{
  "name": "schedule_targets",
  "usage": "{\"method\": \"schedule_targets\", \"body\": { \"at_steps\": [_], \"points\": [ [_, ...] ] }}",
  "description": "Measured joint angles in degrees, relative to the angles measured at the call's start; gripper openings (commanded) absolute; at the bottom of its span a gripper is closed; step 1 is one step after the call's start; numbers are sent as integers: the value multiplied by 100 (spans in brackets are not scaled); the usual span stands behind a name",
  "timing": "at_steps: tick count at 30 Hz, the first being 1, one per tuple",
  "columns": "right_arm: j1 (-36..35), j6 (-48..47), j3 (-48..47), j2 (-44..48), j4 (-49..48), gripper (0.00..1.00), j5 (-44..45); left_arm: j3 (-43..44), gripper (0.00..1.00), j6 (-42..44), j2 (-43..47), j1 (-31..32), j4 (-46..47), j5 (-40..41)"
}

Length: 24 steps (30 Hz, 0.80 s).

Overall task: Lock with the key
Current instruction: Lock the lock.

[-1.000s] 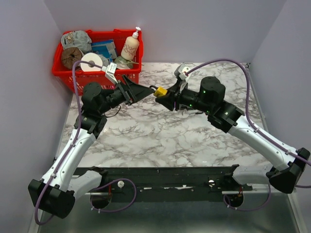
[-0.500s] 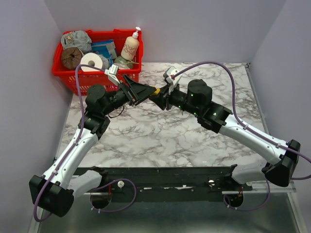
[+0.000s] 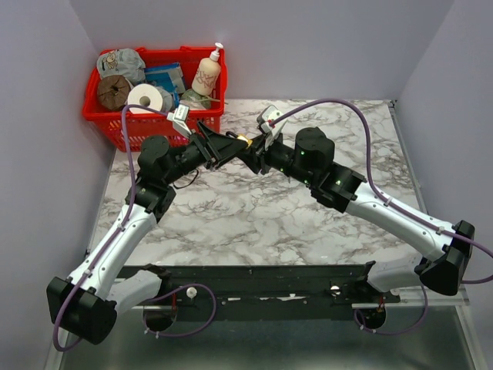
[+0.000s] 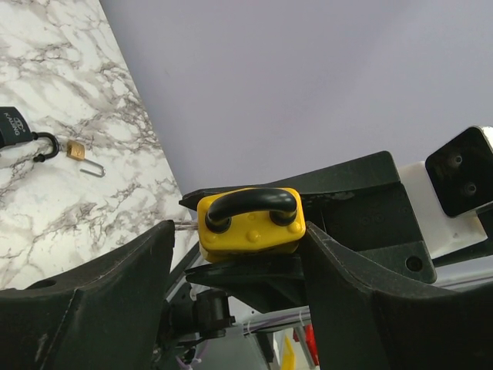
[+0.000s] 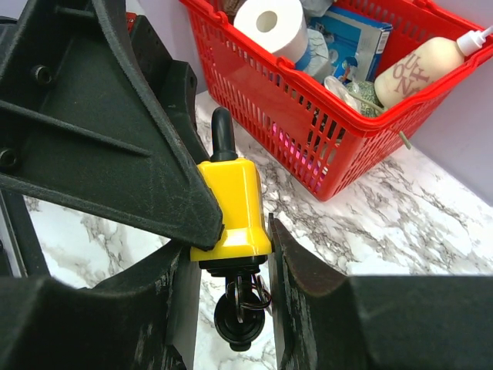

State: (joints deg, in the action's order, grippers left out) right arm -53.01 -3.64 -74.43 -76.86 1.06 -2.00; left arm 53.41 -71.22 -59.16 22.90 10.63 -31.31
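Observation:
A yellow padlock (image 3: 243,141) with a black shackle is held above the table near the red basket. My right gripper (image 3: 251,151) is shut on its body. In the right wrist view the padlock (image 5: 231,208) sits between my fingers (image 5: 231,248), and a black-headed key (image 5: 243,320) on a ring hangs from its underside. My left gripper (image 3: 236,143) is open around the padlock's shackle end. In the left wrist view the padlock (image 4: 250,227) touches the right finger (image 4: 339,277), with a gap to the left finger (image 4: 115,285).
A red basket (image 3: 115,123) holding a toilet roll, a lotion bottle and other items stands at the back left, close behind the grippers; it also shows in the right wrist view (image 5: 331,146). A small brass padlock (image 4: 75,150) and a black lock (image 4: 17,127) lie on the marble table.
My right gripper has carried the yellow padlock left and slightly back, in between the left gripper's open fingers. The left gripper has shifted a little toward it.

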Motion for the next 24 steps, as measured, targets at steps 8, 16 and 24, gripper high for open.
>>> {"method": "schedule_targets", "body": {
  "at_steps": [8,16,24],
  "points": [
    [-7,-48,0,0,-2,1,92,2,68,-125,-96,0,212,7],
    [-17,-48,2,0,-15,1,199,2,66,-302,-229,0,420,7],
    [-17,17,9,2,-48,1,240,2,24,-387,-236,-28,535,28]
  ]
}}
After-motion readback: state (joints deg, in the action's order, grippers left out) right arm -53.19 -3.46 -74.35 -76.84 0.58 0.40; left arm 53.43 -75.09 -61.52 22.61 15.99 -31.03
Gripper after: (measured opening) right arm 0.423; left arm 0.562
